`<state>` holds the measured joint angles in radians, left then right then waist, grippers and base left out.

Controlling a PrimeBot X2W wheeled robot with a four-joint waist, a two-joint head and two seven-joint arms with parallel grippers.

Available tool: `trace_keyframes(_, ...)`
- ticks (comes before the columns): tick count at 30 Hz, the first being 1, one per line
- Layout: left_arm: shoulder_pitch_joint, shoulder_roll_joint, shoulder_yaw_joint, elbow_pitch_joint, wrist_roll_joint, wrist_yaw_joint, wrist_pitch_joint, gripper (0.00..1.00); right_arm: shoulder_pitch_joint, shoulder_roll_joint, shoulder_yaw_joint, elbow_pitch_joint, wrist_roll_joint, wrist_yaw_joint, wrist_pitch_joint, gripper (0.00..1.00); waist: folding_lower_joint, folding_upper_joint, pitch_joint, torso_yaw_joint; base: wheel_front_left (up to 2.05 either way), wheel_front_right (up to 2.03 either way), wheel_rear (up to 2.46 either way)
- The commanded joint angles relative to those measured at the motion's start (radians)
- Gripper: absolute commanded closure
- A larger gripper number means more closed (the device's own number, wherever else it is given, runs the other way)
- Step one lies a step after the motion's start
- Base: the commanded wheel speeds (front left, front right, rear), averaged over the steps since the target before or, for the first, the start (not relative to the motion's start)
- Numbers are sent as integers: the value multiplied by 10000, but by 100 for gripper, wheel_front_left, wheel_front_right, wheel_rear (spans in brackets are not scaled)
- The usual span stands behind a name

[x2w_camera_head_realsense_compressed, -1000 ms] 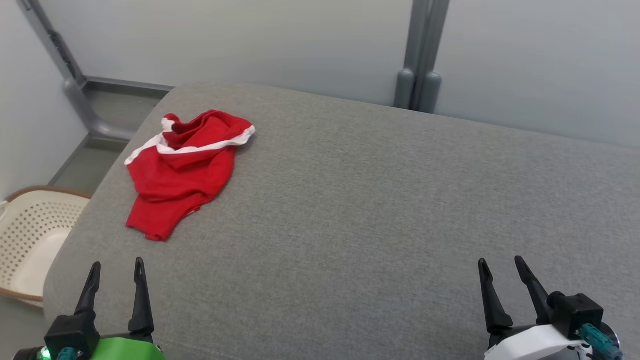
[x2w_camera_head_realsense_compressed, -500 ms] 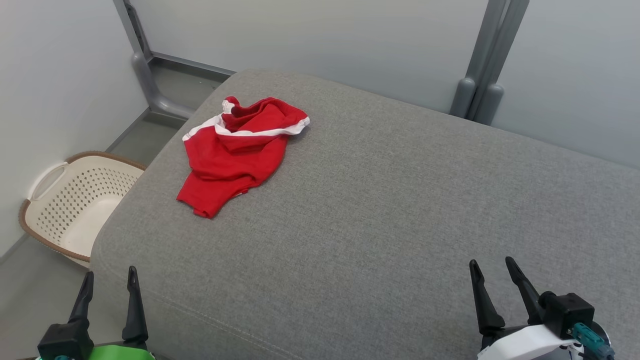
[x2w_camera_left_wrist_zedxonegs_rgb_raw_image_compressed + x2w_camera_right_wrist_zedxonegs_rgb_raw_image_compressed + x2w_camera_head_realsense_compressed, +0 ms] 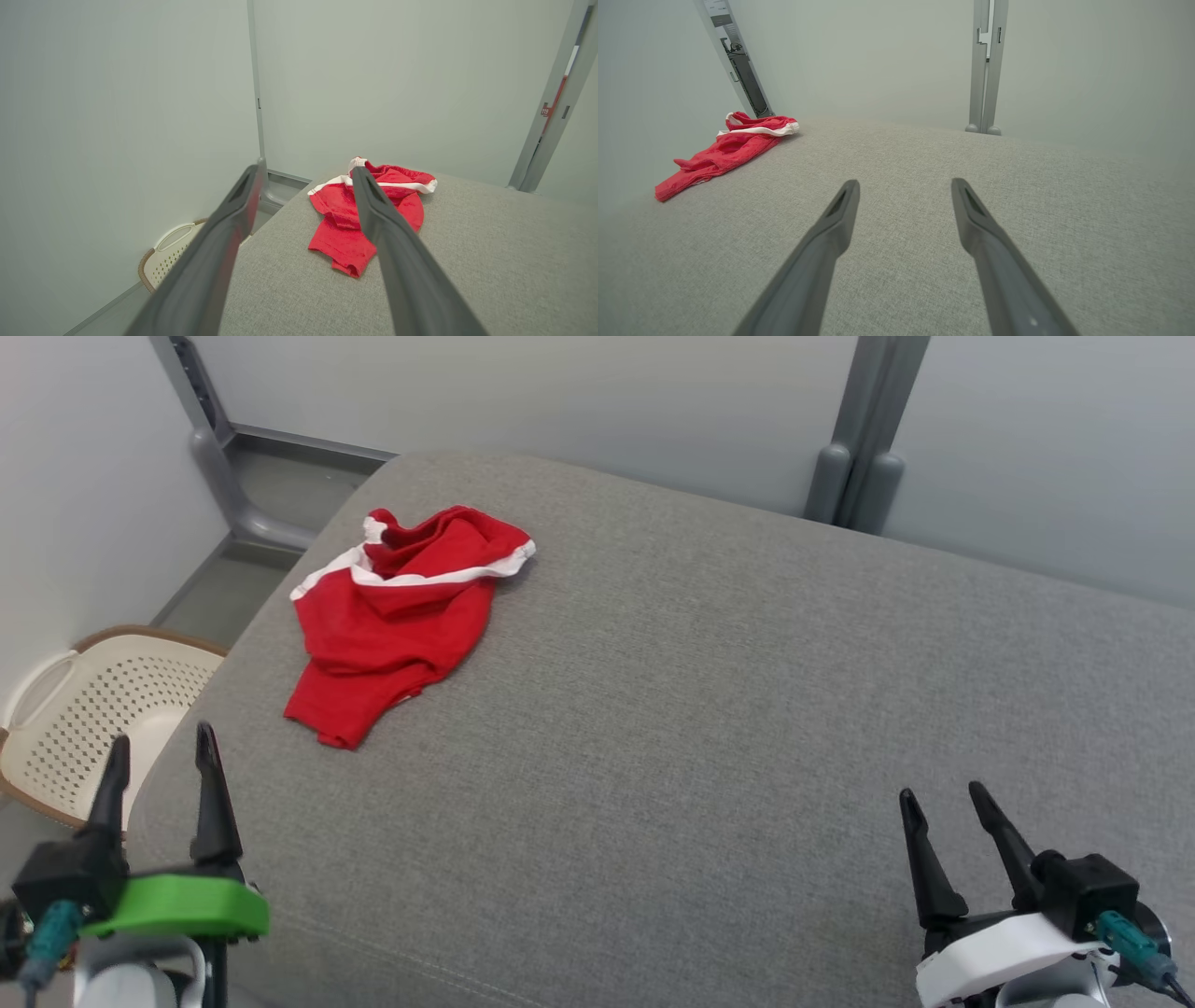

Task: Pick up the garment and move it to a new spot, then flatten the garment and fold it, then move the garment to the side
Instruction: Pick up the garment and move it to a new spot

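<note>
- Pale grey walls (image 3: 560, 401) close off the far side, and a wide grey cushion (image 3: 747, 709) takes up most of what I see from the head camera.
- On that cushion, near its far left corner, I see the red garment (image 3: 387, 625) lying crumpled in a loose heap.
- Its white band is bunched across the far end, and a narrower red end points back toward the robot.
- Neither gripper touches the garment; it rests on the fabric alone.
- I have the left gripper (image 3: 161, 737) low on the left, by the cushion's near left corner, with its fingers pointing up the head view.
- Its jaws stand wide apart with nothing between them.
- Looking along the left wrist camera, I see the garment ahead on the cushion; the right-hand finger overlaps it in the picture, but the cloth lies well beyond the tips.
- I have the right gripper (image 3: 941, 793) low on the right, above bare cushion, its jaws also spread wide and empty.
- From the right wrist camera the garment sits far off to the left, well apart from the fingers.
- A cream basket (image 3: 84, 728) with small holes and a brown rim stands on the floor left of the cushion, beside the left gripper in the head view.
- Two grey posts (image 3: 854, 457) stand side by side against the wall behind the cushion.
</note>
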<state>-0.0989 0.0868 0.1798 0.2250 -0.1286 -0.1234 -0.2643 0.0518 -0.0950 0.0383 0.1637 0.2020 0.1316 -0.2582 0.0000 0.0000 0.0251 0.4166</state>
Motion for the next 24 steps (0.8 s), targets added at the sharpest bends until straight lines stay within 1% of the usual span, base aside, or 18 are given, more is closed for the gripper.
trace_keyframes(1, -609, 191, 50, 84, -127, -46, 5, 0, -174, -159, -104, -113, -66, -20, 51, 0, 0, 0, 650, -662, 0, 0, 0)
trace_keyframes(7, -2999, 759, 179, 529, -458, -54, 5, 0, -659, -622, -722, -648, -162, -20, 226, 0, 0, 0, 1965, -1753, 0, 0, 0)
trace_keyframes(13, -5340, 1449, 290, 1204, -812, -68, 7, 0, -989, -875, -1542, -1183, -197, -20, 263, 0, 0, 0, 3204, -2723, 0, 0, 0)
trace_keyframes(18, -6877, 2023, 284, 2403, -1148, -69, 70, 0, -1171, -916, -1893, -1464, -195, -20, 225, 0, 0, 0, 3943, -3314, 0, 0, 0)
trace_keyframes(20, -7352, 2153, 182, 2986, -1420, -73, 254, 0, -1263, -922, -1969, -1562, -186, -20, 204, 0, 0, 0, 4179, -3475, 0, 0, 0)
trace_keyframes(22, -7764, 2436, 93, 3587, -1608, -73, 435, 0, -1355, -935, -1988, -1639, -169, -20, 192, 0, 0, 0, 4403, -3611, 0, 0, 0)
trace_keyframes(24, -8090, 2588, -25, 4232, -1767, -74, 629, 0, -1451, -931, -1975, -1675, -178, -20, 174, 0, 0, 0, 4578, -3725, 0, 0, 0)
